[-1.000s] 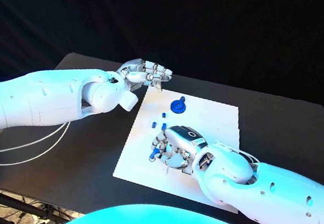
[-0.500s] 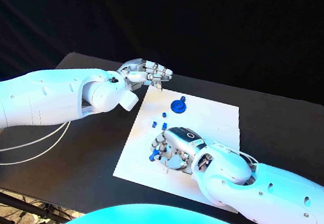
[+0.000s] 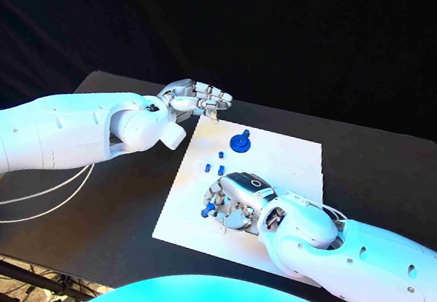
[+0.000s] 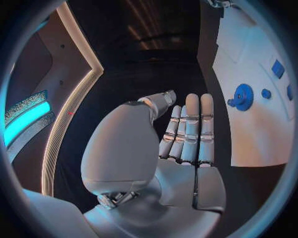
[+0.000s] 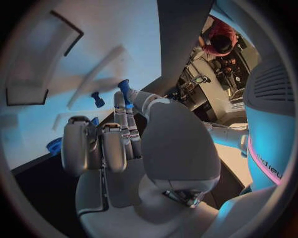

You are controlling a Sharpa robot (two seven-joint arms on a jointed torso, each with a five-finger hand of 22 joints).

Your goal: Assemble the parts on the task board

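The right robot hand pinches a small blue part over the task board; a slackened pinch could drop it; the left robot hand hovers released, off the board's far corner.

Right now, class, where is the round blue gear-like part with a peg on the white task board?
In the head view the round blue gear-like part sits near the far end of the white task board, beside the left hand and beyond the right hand.
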